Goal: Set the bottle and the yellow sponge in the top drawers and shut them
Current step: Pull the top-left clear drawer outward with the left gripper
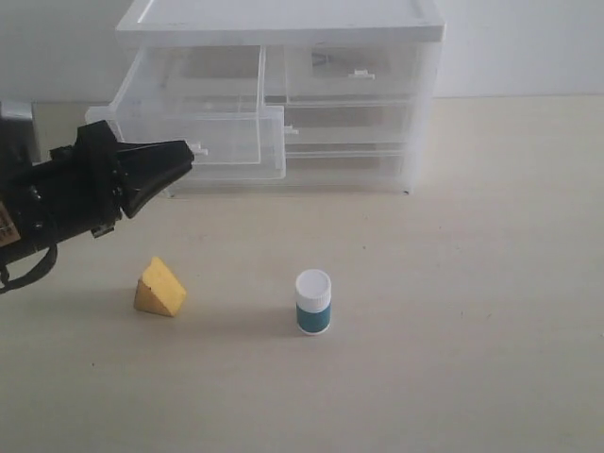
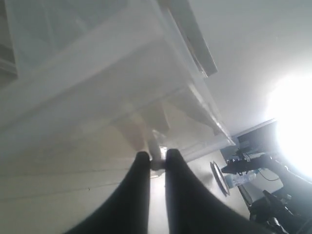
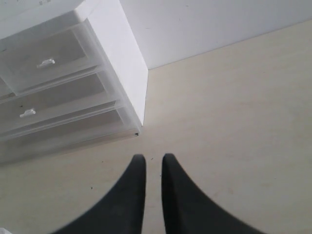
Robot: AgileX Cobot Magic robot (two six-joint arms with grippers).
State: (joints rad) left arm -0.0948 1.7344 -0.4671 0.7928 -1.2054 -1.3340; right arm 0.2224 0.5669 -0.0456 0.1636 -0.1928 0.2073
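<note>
The bottle (image 1: 313,302) stands upright on the table (image 1: 472,283), cap up, just below the middle of the exterior view. The yellow sponge (image 1: 160,288) rests on a flat face to its left, well apart from it.

Above them, the top left drawer (image 1: 226,156) is pulled out of the chest of drawers (image 1: 283,24), and the top right drawer (image 1: 349,71) is closed. The left fingers (image 1: 156,165) are at the open drawer's front. They are nearly together, and its tab handle (image 2: 157,155) appears pinched between the tips.

The sponge lies down-frame from those fingers, so I judge the left arm the nearer one for it.

Only the left wrist view shows the tab between the tips. The right fingers (image 3: 134,195) appear only in their own wrist view, almost closed on nothing, over bare table beside the chest. Neither wrist view shows the sponge, and only the right one shows a bit of the bottle's cap, at its bottom left corner.
</note>
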